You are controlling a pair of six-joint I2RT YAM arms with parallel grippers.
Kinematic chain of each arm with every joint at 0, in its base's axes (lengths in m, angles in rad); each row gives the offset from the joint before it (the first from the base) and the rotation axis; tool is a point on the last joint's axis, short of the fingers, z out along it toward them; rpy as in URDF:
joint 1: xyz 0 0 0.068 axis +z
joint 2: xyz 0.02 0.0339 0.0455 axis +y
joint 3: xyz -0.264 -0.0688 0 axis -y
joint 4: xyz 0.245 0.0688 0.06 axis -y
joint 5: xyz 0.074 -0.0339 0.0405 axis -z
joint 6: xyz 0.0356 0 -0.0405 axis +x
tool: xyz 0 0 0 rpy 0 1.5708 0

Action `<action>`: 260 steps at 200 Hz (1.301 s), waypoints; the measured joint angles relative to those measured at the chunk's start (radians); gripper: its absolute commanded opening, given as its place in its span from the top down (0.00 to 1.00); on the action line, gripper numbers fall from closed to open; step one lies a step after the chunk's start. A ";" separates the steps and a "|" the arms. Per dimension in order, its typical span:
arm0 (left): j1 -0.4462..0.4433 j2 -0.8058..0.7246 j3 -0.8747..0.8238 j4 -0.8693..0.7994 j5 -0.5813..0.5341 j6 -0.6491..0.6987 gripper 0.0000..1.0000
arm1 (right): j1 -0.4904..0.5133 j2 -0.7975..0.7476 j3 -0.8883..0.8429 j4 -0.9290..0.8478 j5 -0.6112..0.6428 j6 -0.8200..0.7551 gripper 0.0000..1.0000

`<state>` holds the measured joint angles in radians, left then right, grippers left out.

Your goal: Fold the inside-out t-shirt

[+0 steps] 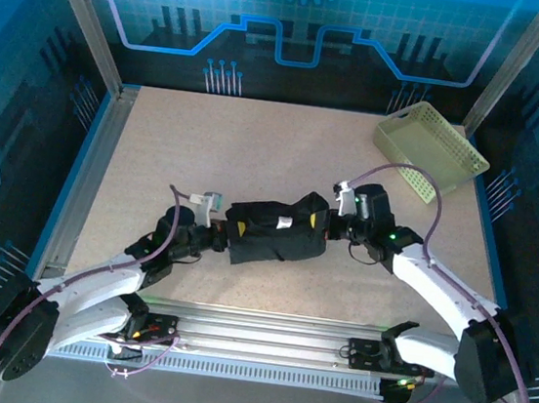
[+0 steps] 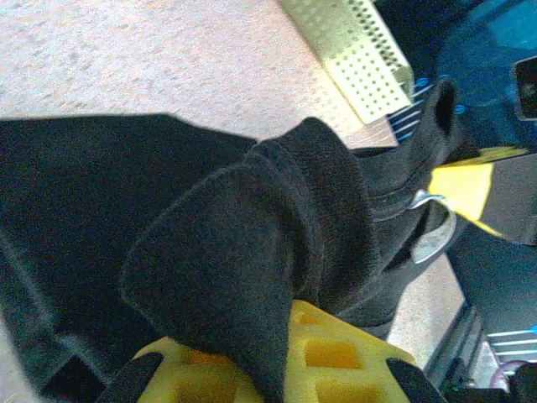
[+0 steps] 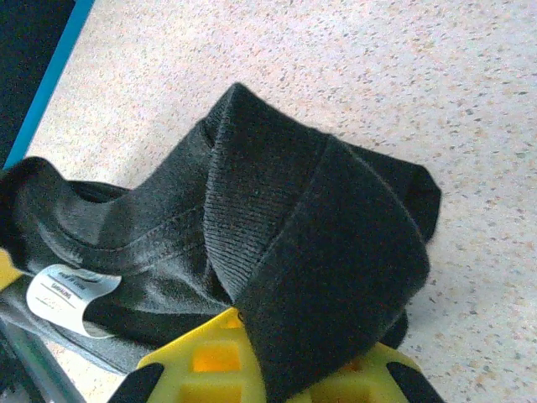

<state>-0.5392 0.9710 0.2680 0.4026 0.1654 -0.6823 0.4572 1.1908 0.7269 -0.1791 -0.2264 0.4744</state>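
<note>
Bunched black soft-fabric t-shirt (image 1: 276, 230) sits at centre frame. Left gripper (image 1: 221, 240) and right gripper (image 1: 334, 225) each clench one end of it. We judge: spread evenly, tension matched, before folding.

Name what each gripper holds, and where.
Both hold the black t-shirt: the left gripper pinches a bunched fold at its left end, the right gripper a fold at its right end.

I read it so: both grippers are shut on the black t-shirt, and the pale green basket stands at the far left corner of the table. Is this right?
Not quite. The basket stands at the far right corner, as the top external view shows. The rest holds: the left gripper and the right gripper are shut on the t-shirt.
</note>
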 measured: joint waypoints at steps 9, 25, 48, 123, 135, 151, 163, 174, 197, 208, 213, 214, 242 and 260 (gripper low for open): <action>-0.001 -0.009 -0.006 -0.014 -0.019 -0.002 1.00 | 0.008 0.024 0.019 -0.003 0.000 0.000 1.00; -0.001 -0.025 -0.006 -0.031 -0.062 -0.007 1.00 | 0.016 0.072 0.061 -0.010 0.002 -0.003 1.00; -0.001 -0.023 0.005 -0.059 -0.123 0.003 1.00 | 0.025 0.146 0.125 -0.016 0.013 -0.014 1.00; 0.013 0.203 0.121 -0.068 -0.233 0.080 1.00 | 0.027 0.359 0.300 -0.045 0.092 -0.080 1.00; 0.021 0.244 0.138 -0.064 -0.234 0.085 1.00 | 0.027 0.380 0.307 -0.047 0.102 -0.084 1.00; 0.031 0.286 0.149 -0.054 -0.233 0.087 1.00 | 0.027 0.411 0.320 -0.048 0.114 -0.090 1.00; 0.040 0.314 0.156 -0.047 -0.232 0.087 0.99 | 0.027 0.435 0.333 -0.048 0.120 -0.093 1.00; 0.048 0.345 0.163 -0.037 -0.230 0.086 0.99 | 0.027 0.458 0.345 -0.049 0.126 -0.099 1.00; 0.061 0.399 0.174 -0.015 -0.229 0.085 0.96 | 0.027 0.506 0.371 -0.048 0.140 -0.106 1.00; 0.067 0.420 0.177 -0.006 -0.225 0.080 0.95 | 0.027 0.529 0.383 -0.047 0.141 -0.107 1.00; 0.071 0.430 0.177 -0.002 -0.222 0.079 0.94 | 0.027 0.540 0.387 -0.047 0.141 -0.109 1.00; 0.071 0.431 0.177 -0.001 -0.221 0.079 0.94 | 0.027 0.541 0.388 -0.047 0.141 -0.109 1.00; 0.088 0.465 0.177 0.022 -0.210 0.063 0.89 | 0.027 0.584 0.403 -0.045 0.142 -0.109 1.00; 0.098 0.490 0.184 0.029 -0.195 0.052 0.86 | 0.027 0.604 0.415 -0.044 0.145 -0.110 1.00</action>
<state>-0.4408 1.4609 0.4519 0.4316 -0.0296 -0.6304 0.4843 1.7950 1.1419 -0.2234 -0.0811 0.3645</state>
